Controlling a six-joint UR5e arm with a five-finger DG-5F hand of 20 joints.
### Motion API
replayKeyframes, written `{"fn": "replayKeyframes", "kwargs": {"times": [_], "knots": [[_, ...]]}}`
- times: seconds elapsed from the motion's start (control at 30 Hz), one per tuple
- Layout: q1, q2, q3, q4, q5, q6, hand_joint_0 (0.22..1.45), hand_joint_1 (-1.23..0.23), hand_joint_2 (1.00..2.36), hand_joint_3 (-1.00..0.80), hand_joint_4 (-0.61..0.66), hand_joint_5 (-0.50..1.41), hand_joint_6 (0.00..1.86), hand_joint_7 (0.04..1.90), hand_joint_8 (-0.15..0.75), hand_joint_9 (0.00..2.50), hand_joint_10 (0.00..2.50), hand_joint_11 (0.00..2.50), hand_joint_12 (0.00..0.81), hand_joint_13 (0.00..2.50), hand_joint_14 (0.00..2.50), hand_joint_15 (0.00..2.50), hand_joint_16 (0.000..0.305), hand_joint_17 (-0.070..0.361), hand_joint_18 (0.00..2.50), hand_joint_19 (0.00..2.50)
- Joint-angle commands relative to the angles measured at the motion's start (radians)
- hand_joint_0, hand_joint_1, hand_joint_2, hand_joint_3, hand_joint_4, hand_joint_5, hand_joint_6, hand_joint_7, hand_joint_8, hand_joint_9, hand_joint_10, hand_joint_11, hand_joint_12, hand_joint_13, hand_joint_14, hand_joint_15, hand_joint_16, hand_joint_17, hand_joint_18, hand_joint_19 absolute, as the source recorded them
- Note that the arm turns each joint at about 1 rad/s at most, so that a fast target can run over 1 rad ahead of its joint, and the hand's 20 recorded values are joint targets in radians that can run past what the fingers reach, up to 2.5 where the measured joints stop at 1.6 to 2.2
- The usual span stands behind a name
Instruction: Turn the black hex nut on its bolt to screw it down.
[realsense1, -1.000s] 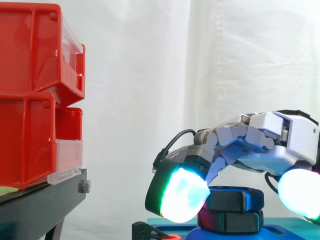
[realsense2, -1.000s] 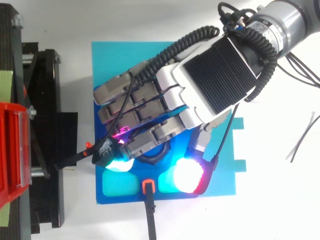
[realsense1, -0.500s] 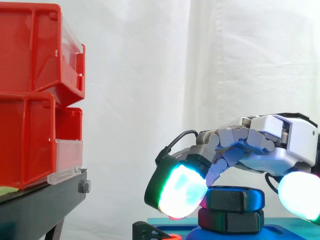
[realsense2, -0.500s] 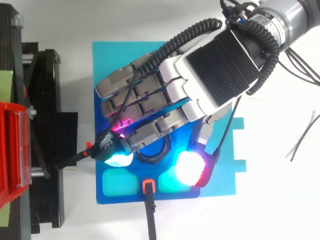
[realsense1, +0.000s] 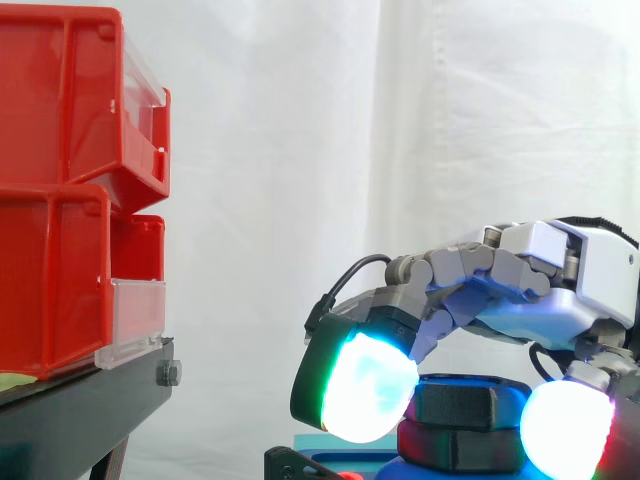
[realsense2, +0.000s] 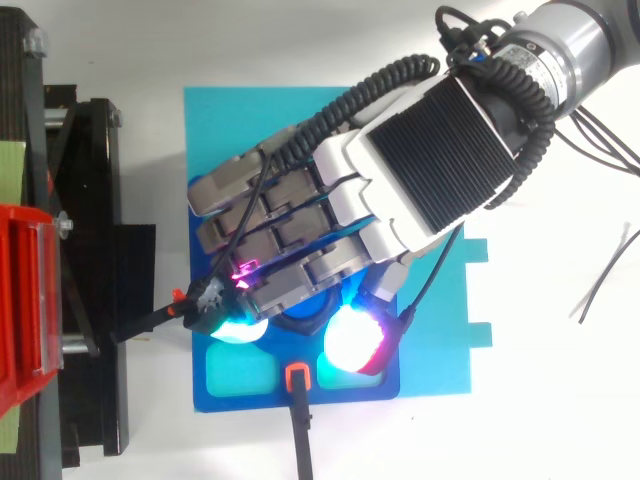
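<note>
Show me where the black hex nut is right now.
The black hex nut sits low and right of centre in the side view, under the robot hand, between its glowing fingertips over the blue plate.

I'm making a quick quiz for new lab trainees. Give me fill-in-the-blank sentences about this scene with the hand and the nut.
The hand curls its fingers and thumb around a hex nut coloured ___. The stacked bins are coloured ___. In the side view, the bins stand to the nut's ___. Missing words: black; red; left.
</note>
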Motion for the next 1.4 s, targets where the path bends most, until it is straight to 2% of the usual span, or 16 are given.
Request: {"fn": "replayKeyframes", "kwargs": {"times": [0.0,0.1,0.27,0.37,0.43,0.67,0.77,0.93,1.13,1.37], "knots": [[0.007,0.0,0.014,-0.005,0.019,0.015,0.54,-0.56,1.01,-0.35,0.12,-0.18,0.71,0.95,0.213,0.75,0.01,0.36,0.252,0.74,0.01,0.33,0.034,0.077,0.53,0.35],[0.009,0.0,0.059,-0.025,0.016,0.024,0.56,-0.55,1.02,-0.29,0.12,-0.18,0.73,0.91,0.21,0.76,0.01,0.36,0.247,0.74,0.01,0.34,0.033,0.075,0.54,0.35],[0.01,0.0,0.08,-0.073,0.017,0.027,0.57,-0.57,1.02,-0.24,0.12,-0.18,0.73,0.92,0.212,0.76,0.01,0.37,0.243,0.74,0.01,0.33,0.033,0.073,0.54,0.36],[0.01,0.0,0.08,-0.076,0.019,0.027,0.54,-0.6,1.01,-0.34,0.13,-0.18,0.72,0.93,0.221,0.76,0.01,0.36,0.251,0.75,0.01,0.33,0.034,0.077,0.55,0.35],[0.012,0.0,0.08,-0.08,0.019,0.024,0.49,-0.58,1.0,-0.5,0.16,-0.17,0.69,0.94,0.232,0.76,0.01,0.36,0.267,0.76,0.01,0.34,0.038,0.085,0.57,0.34],[0.012,0.0,0.079,-0.094,0.016,0.017,0.4,-0.51,1.0,-0.5,0.23,-0.15,0.5,1.16,0.258,0.75,0.01,0.35,0.309,0.77,0.01,0.31,0.047,0.107,0.61,0.32],[0.012,0.0,0.079,-0.102,0.019,0.001,0.38,-0.51,1.0,-0.5,0.23,-0.16,0.5,1.08,0.264,0.74,0.01,0.34,0.317,0.76,0.01,0.31,0.05,0.112,0.61,0.32],[0.012,0.0,0.079,-0.105,0.017,-0.006,0.44,-0.64,1.0,-0.5,0.16,-0.18,0.5,1.01,0.23,0.7,0.01,0.34,0.289,0.74,0.01,0.33,0.043,0.097,0.56,0.34],[0.004,0.0,0.077,-0.105,0.014,-0.005,0.42,-0.62,1.0,-0.5,0.14,-0.2,0.5,0.9,0.227,0.67,0.01,0.3,0.289,0.73,0.01,0.32,0.045,0.101,0.56,0.34],[-0.004,0.0,0.077,-0.113,-0.003,-0.005,0.38,-0.58,1.0,-0.5,0.15,-0.21,0.5,0.87,0.246,0.66,0.01,0.27,0.307,0.73,0.01,0.31,0.049,0.111,0.58,0.32]]}}
